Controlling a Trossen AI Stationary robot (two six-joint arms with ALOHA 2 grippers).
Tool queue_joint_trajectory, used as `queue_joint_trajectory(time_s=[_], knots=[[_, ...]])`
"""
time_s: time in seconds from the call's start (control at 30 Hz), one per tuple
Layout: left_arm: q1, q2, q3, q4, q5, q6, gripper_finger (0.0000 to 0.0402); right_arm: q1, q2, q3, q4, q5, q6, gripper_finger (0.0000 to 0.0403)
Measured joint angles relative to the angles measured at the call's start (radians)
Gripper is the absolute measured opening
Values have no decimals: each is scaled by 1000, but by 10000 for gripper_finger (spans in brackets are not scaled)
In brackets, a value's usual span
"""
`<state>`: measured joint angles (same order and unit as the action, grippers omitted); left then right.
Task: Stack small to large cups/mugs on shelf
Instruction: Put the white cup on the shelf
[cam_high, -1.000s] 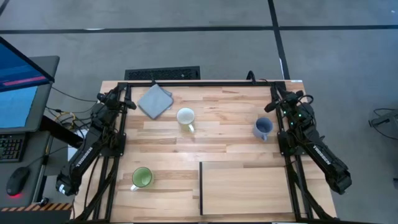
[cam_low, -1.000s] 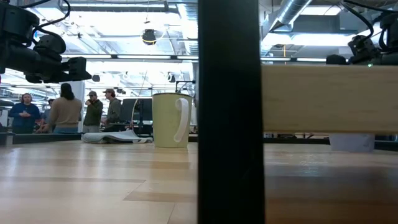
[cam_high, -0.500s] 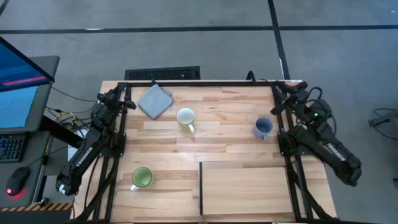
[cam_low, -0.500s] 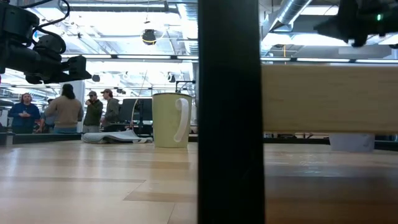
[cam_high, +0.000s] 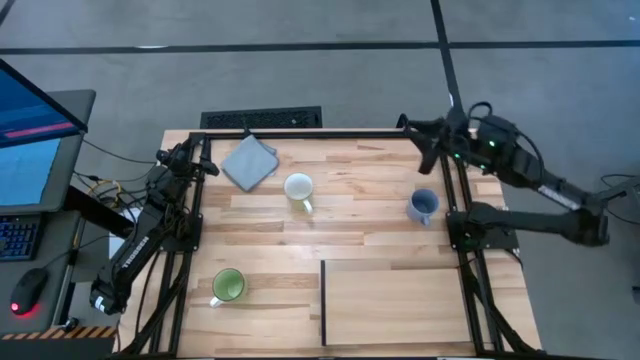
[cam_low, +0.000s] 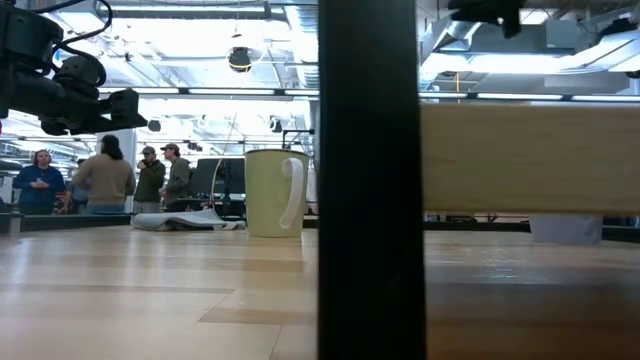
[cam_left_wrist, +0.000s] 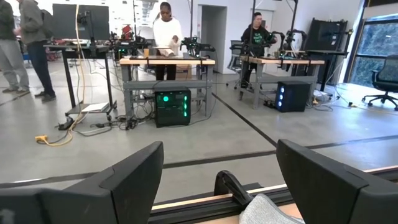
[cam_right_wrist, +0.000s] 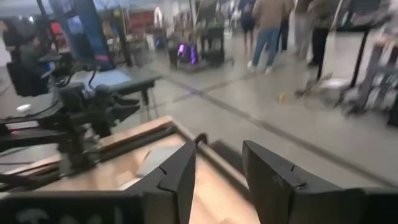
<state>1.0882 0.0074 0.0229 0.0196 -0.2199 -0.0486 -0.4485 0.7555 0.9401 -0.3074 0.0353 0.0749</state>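
Three mugs stand on their bases on the planked table: a cream-white one (cam_high: 298, 188) (cam_low: 275, 192) at the far middle, a green one (cam_high: 228, 286) near left, and a blue-grey one (cam_high: 422, 205) at the right. The light-wood shelf (cam_high: 400, 300) with its dark strip (cam_high: 323, 300) fills the near right. My right gripper (cam_high: 418, 143) (cam_right_wrist: 219, 174) hovers high over the far right corner, beyond the blue-grey mug, open and empty. My left gripper (cam_high: 207, 165) (cam_left_wrist: 217, 180) waits at the far left, open wide, beside the grey cloth.
A folded grey cloth (cam_high: 248, 162) lies at the far left, its corner showing in the left wrist view (cam_left_wrist: 267, 211). Black frame rails (cam_high: 320, 133) run along the table's far edge and sides. A desk with a monitor (cam_high: 30, 120) stands left of the table. People stand in the room beyond.
My right arm has risen well above the table and swung from the right rail toward the far right corner, its gripper now pointing level toward the table's left. The mugs, the cloth and my left arm have kept still.
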Motion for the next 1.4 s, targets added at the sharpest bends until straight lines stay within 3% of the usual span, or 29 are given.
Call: queue_joint_trajectory(time_s=[0.27, 0.43, 0.87, 1.0, 1.27, 1.4], knots=[[0, 0, 0, 0, 0, 8, 304, 256, 294, 300, -226, 133, 84, 132], [0, 0, 0, 0, 0, 12, 304, 369, 445, 433, -309, 148, 157, 122], [0, 0, 0, 0, 1, 10, 304, 493, 651, 482, -289, 124, 163, 125], [0, 0, 0, 0, 4, 6, 304, 482, 689, 482, -287, 126, 163, 147], [0, 0, 1, -6, 40, -9, 304, 449, 723, 482, -286, 124, 163, 242], [0, 0, 1, -6, 40, -9, 304, 459, 723, 482, -281, 123, 163, 259]])
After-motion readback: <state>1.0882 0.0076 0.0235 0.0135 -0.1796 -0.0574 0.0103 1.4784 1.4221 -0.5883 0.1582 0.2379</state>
